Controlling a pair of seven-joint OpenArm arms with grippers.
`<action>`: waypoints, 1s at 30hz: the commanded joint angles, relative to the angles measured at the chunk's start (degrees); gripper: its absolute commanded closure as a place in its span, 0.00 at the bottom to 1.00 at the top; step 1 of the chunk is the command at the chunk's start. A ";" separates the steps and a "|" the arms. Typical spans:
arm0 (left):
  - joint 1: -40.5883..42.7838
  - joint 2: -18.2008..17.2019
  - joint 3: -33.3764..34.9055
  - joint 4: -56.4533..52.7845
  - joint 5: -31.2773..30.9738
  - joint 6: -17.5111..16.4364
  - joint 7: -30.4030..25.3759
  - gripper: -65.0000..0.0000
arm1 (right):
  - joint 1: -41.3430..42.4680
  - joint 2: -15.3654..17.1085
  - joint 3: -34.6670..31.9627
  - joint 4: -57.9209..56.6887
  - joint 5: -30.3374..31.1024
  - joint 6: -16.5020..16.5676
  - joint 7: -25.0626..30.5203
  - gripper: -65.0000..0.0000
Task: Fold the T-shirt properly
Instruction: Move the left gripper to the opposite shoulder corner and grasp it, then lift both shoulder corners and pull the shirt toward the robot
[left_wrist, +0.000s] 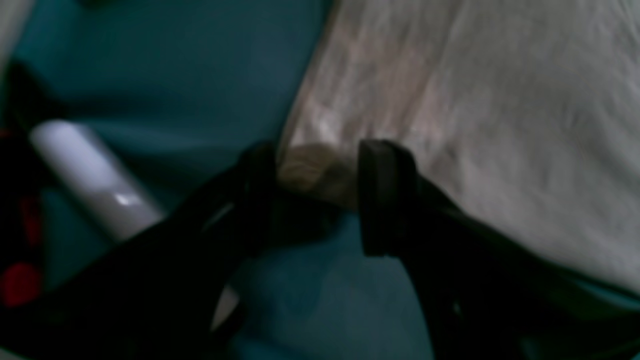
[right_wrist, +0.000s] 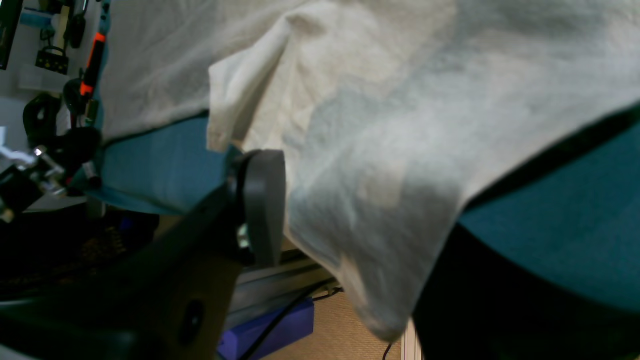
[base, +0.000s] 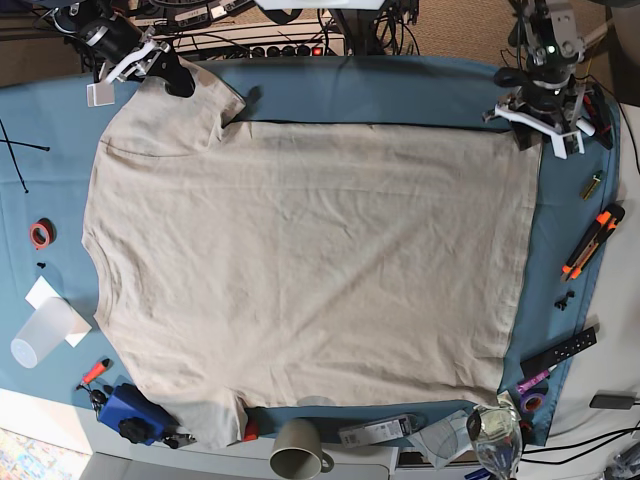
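Teal cloth (base: 400, 85) covers the table, and small tools and a cup lie along its edges. On it the T-shirt (base: 310, 270) lies spread flat, reaching almost across the whole cloth, with its collar end toward the base view's left and its hem toward that view's right.

1. Left gripper (left_wrist: 315, 195): its jaws stand apart at the far hem corner, with a bunched bit of cloth edge between them, not pinched.
2. Right gripper (base: 165, 70): it sits at the far sleeve. The wrist view shows 1 pad (right_wrist: 262, 205) beside the hanging sleeve cloth; the other pad is hidden, so whether it grips cannot be told from the frames. The jaws look wide.

Handling, as a judgement: the shirt is light, soft and limp. It will sag and crease wherever unsupported and holds no shape of its own. Take hold at corners and seams, namely hem corner and sleeve or shoulder seam, pinching both layers together.
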 joint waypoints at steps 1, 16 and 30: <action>-0.66 -0.42 -0.17 -0.44 -0.57 -0.76 -0.22 0.57 | -1.18 0.48 0.20 -0.42 -6.62 -2.06 -5.64 0.60; -3.32 -0.42 -5.42 -8.31 -18.03 -8.52 18.69 0.73 | -1.16 0.46 0.20 -0.42 -5.66 -2.06 -6.67 0.60; -2.89 -0.44 -5.42 -8.28 -17.55 -15.34 13.35 1.00 | -1.14 0.48 0.22 -0.35 -3.39 -2.06 -5.62 1.00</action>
